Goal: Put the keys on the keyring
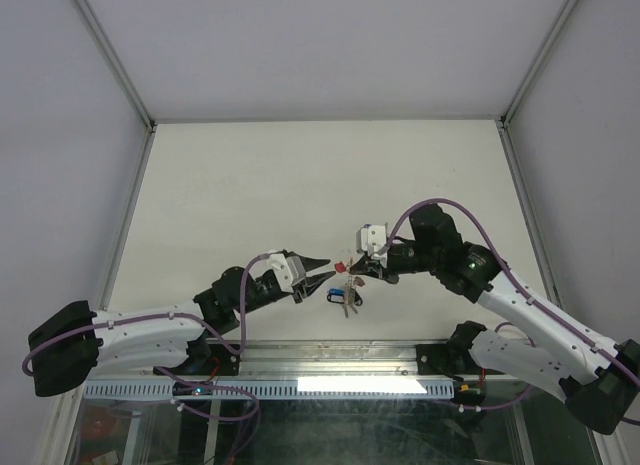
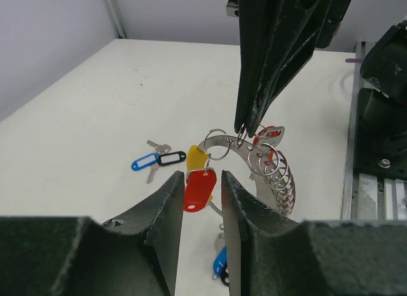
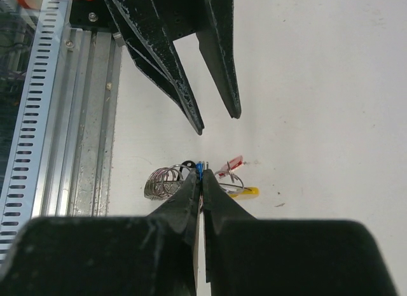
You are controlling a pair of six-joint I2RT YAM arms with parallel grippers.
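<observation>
White tabletop (image 1: 300, 185), pale walls. My right end effector (image 2: 247, 127), clamped on the keyring (image 2: 219, 143), holds it off the surface so the red-tagged key (image 2: 199, 191) dangles free. From nine o'clock in the overhead view, my left end effector (image 2: 202, 176) stands parted either side of that tag, apparently to steady it. The blue- and black-tagged keys (image 2: 156, 160) lie at the ring's nine o'clock, seen from the left wrist.

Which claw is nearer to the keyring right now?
Right. The right claw is shut on the keyring itself. The left claw is open and faces it, tips stopping short of the ring, a hanging red tag in front of its gap.
</observation>
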